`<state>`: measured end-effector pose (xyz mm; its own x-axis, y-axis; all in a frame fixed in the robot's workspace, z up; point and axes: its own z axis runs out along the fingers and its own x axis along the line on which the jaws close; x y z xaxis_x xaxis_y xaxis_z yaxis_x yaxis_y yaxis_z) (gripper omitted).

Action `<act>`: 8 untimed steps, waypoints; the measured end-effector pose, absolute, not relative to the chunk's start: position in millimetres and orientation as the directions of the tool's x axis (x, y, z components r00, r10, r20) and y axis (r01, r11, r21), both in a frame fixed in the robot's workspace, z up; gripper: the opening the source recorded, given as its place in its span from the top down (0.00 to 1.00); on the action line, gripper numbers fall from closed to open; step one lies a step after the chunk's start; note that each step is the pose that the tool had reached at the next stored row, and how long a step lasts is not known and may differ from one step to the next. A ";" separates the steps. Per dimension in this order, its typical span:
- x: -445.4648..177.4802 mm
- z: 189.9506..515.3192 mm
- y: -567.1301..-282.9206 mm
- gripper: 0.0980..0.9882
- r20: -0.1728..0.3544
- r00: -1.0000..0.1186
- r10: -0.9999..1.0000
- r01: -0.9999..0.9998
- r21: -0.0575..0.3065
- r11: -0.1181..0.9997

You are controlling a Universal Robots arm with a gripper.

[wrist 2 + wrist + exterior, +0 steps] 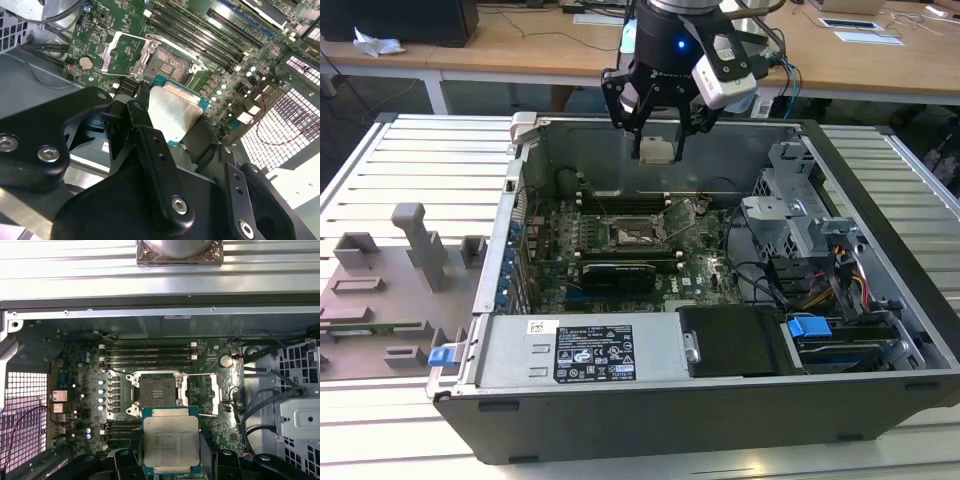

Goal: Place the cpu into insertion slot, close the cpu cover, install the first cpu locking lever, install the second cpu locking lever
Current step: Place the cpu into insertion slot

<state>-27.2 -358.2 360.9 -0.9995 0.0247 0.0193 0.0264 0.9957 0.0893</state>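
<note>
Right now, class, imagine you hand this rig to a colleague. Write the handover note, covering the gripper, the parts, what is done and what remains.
Gripper: fingers shut on the cpu, held in the air above the open computer case.
Insertion slot: empty, inside the case.
Cpu cover: flipped open beside the slot.
Done: cpu picked up.
Left: the later steps; the cpu is not seated and the cover is not closed.

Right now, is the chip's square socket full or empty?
Empty: the insertion slot shows its bare dark centre, and the cpu sits in the gripper.
</note>
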 end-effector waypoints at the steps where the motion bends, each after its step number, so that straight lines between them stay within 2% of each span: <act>1: -27.2 360.5 -358.2 0.50 0.019 -1.000 0.025 0.026 0.089 0.996; 8: -27.2 353.6 -358.2 0.50 0.019 -1.000 0.025 0.026 0.089 0.996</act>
<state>-27.2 -358.2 353.6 -0.9995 0.0247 0.0193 0.0263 0.9957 0.0894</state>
